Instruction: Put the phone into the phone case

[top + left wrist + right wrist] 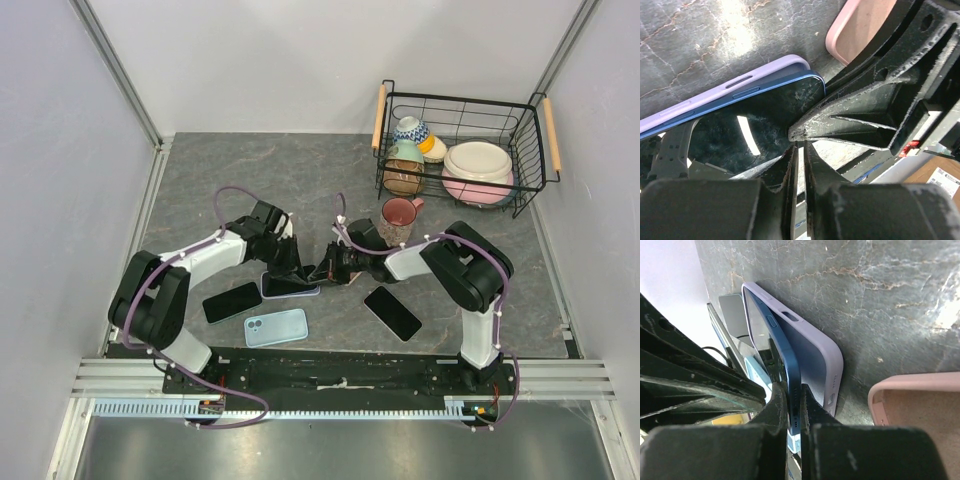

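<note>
A blue phone [789, 371] lies partly inside a lilac phone case [826, 359] on the table, its left end seated and the right end raised. My right gripper [794, 407] is shut on the phone's bottom end. In the left wrist view my left gripper [800, 146] is shut with nothing between its fingers, its tips at the phone's dark screen [735, 132], with the lilac case [735, 82] beyond it. In the top view both grippers meet over the cased phone [290, 288], the left gripper [293, 266] on its left and the right gripper [323, 272] on its right.
A pink case [920, 407] lies just right of the lilac one. A black phone [232, 302], a light blue case [276, 327] and another black phone [392, 313] lie near the front. A pink mug [400, 220] and a wire basket [530, 150] of bowls stand behind.
</note>
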Motion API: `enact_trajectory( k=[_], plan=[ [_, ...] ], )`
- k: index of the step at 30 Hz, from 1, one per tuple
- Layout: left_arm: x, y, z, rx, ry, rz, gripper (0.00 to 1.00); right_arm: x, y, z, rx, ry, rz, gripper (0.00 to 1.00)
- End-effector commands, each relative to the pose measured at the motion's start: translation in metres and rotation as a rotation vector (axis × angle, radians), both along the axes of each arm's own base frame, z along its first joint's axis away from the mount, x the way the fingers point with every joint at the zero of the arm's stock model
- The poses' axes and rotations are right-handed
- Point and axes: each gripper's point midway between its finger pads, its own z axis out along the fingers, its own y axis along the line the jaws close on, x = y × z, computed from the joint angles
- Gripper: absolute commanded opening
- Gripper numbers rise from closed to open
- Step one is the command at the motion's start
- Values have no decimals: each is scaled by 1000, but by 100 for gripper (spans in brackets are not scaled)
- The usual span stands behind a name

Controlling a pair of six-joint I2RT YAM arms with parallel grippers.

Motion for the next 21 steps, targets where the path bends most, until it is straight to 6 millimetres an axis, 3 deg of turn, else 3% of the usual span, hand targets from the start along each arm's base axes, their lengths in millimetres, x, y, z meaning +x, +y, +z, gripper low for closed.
enact_trajectory(
  k=[1,10,21],
  plan=[
    [8,-2,-2,20,1,10,11,-38,-58,-108,-479,81,-32,8],
    [1,11,-28,90,37,51,3,-43,-63,-107,-519,110,-14,23],
    [2,22,-45,151,61,56,2,-42,-68,-97,-556,101,1,38]
  ],
)
